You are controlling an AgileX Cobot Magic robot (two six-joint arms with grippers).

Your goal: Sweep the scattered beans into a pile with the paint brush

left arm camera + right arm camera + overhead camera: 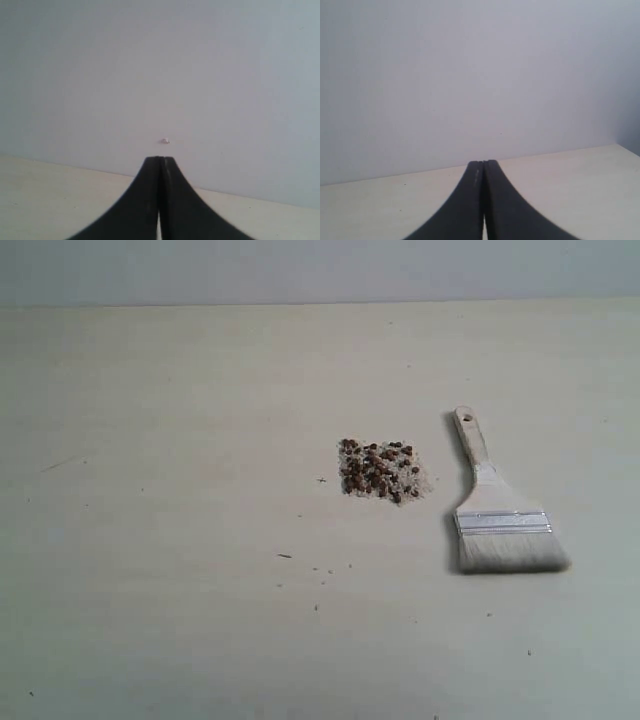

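The right claw (483,165) is pressing its two black fingers (462,205) together, the jaws standing closed with only a thin seam between them and nothing gripped; the pale cream bench (570,185) is stretching out beneath and beyond the tips; at the claw's twelve o'clock a plain grey-white wall (470,75) is rising behind the bench's far edge, filling most of the view.

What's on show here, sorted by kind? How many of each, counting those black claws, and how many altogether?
paint brush: 1
patch of beans: 1 (dozens of beans, too small to count singly)
grippers: 2, the left gripper and the right gripper, both shut
Total: 4
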